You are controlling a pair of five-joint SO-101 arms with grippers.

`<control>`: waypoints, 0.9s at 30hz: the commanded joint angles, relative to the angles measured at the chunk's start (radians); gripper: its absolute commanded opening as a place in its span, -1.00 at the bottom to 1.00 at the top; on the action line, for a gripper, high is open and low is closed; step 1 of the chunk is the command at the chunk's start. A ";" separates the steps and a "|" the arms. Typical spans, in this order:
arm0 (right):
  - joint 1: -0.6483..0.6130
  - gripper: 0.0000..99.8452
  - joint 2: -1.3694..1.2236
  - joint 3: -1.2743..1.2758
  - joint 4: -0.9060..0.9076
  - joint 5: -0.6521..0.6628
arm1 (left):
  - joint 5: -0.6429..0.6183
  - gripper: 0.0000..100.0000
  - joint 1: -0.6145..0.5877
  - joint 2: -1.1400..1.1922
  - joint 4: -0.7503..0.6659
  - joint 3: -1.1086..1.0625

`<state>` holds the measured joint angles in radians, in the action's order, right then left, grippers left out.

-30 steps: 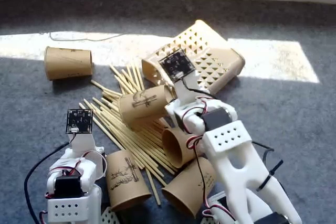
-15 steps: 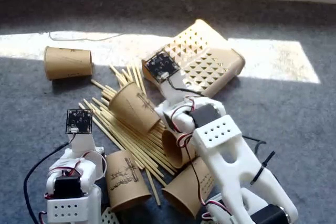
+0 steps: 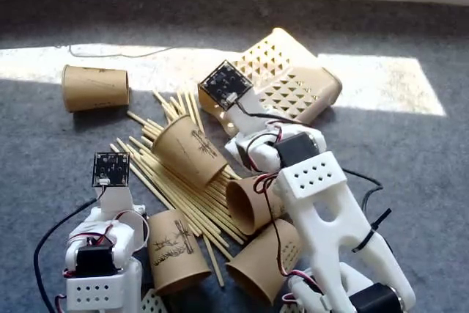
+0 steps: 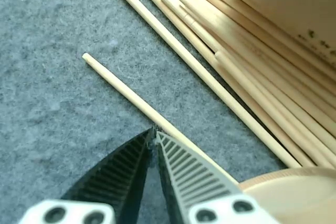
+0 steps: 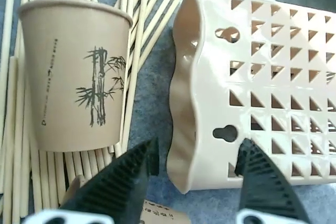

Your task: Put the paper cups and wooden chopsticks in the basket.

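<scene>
Right pincer (image 5: 198,157) is hanging released at the basket (image 5: 207,95) rim.
A paper cup (image 5: 73,77) is lying on chopsticks (image 5: 137,51) beside it; left pincer (image 4: 156,135) is resting clenched by a lone chopstick (image 4: 121,85).

The right end effector (image 5: 198,153) gapes over the basket (image 5: 262,77) — beside it, a paper cup (image 5: 73,72) lies on chopsticks (image 5: 16,145).

Cups (image 3: 192,153) kraft tan with a dark bamboo print and a line of dark lettering down the side. Chopsticks (image 3: 165,188) pale bare wood, no pattern. Basket (image 5: 194,77) glossy cream, rows of triangle cut-outs. Carpet (image 3: 418,181) mottled grey-blue, with a bright sunlit band across it. Arms (image 3: 315,196) white with black motors and red-and-black wires. Right gripper (image 5: 199,156) black, ribbed; left gripper (image 4: 156,135) dark, same ribbing.
</scene>
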<state>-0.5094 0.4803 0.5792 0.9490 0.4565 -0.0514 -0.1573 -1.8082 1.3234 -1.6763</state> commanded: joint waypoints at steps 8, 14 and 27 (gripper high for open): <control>0.042 -0.52 0.004 0.015 -0.094 0.020 | 0.008 -0.99 -0.002 -0.010 0.003 -0.019; 0.042 -0.52 0.004 0.163 -0.245 0.051 | 0.008 -0.99 -0.002 -0.010 0.003 -0.019; 0.145 -0.52 0.005 0.329 -0.498 0.106 | 0.008 -0.99 -0.002 -0.010 0.003 -0.019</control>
<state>-0.3974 0.4803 0.8876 0.5209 0.5470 -0.0514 -0.1573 -1.8082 1.3234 -1.6763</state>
